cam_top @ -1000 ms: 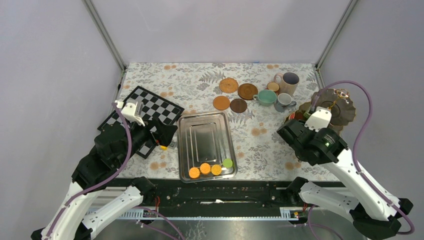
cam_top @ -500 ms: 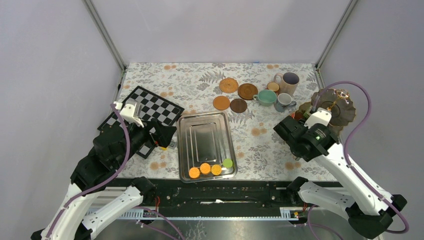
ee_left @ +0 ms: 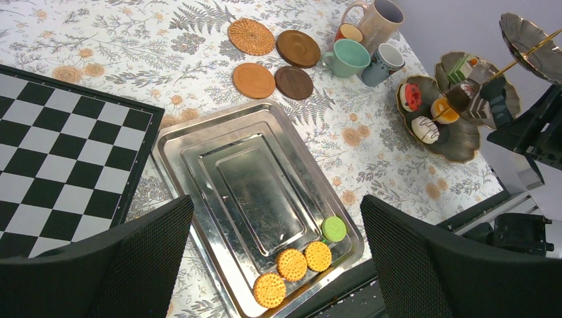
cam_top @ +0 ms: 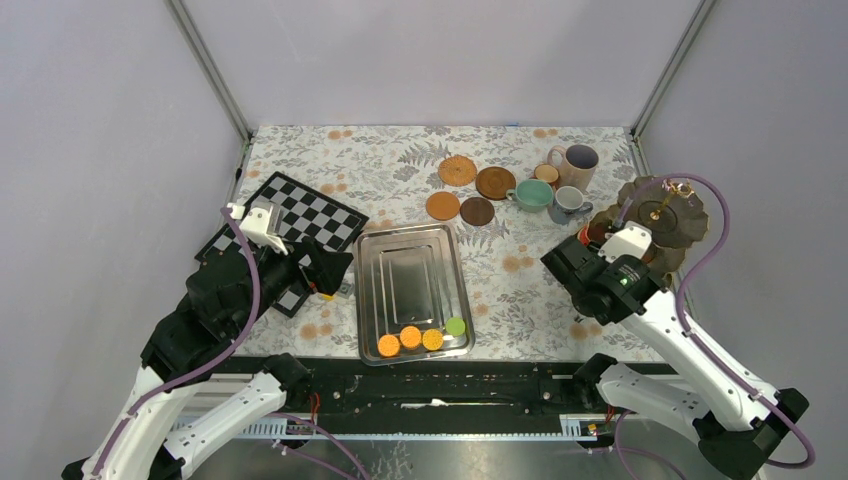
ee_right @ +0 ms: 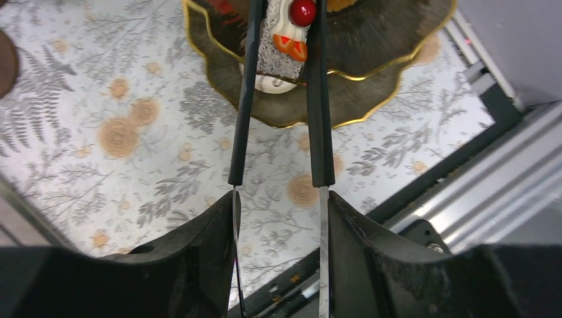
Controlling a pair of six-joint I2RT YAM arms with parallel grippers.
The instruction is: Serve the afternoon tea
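Observation:
My right gripper is shut on metal tongs. Their black tips pinch a white cake slice with a red cherry over the middle tier of the dark stand. I cannot tell if the slice rests on the tier. The stand is at the right edge, and its bottom tier holds donuts. My left gripper is open and empty above the steel tray's left side. Three orange biscuits and a green one lie at the tray's near end.
The steel tray sits centre front, with the chessboard to its left. Several brown coasters lie behind the tray. The beige, teal, grey and small orange mugs stand to their right, near the stand.
My right arm has shifted left and slightly toward the stand's front, carrying the tongs. The left arm has stayed still.

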